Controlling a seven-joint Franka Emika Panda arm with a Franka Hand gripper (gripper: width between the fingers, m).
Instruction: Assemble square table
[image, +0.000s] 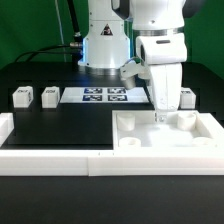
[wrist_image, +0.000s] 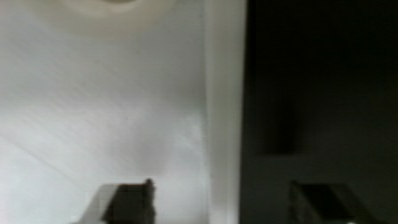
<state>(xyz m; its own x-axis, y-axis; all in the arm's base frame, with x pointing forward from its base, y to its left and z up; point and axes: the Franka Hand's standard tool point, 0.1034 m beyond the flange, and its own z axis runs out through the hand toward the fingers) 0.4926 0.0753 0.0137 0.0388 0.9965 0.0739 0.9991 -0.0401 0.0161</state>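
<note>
The white, ribbed square table slab (image: 190, 140) lay on the black tabletop (image: 60, 125), the pincer (image: 162, 117) over it with fingers apart.

Black surface (image: 60, 125). Low white border wall (image: 50, 160) along its front and the exterior view's left edge. Square table slab (image: 200, 125) flat at front right, just behind the wall. Marker board (image: 105, 96) rear centre. Leg blocks: first leg block (image: 18, 96) and second leg block (image: 50, 95) rear left, third leg block (image: 187, 97) behind the slab.
</note>
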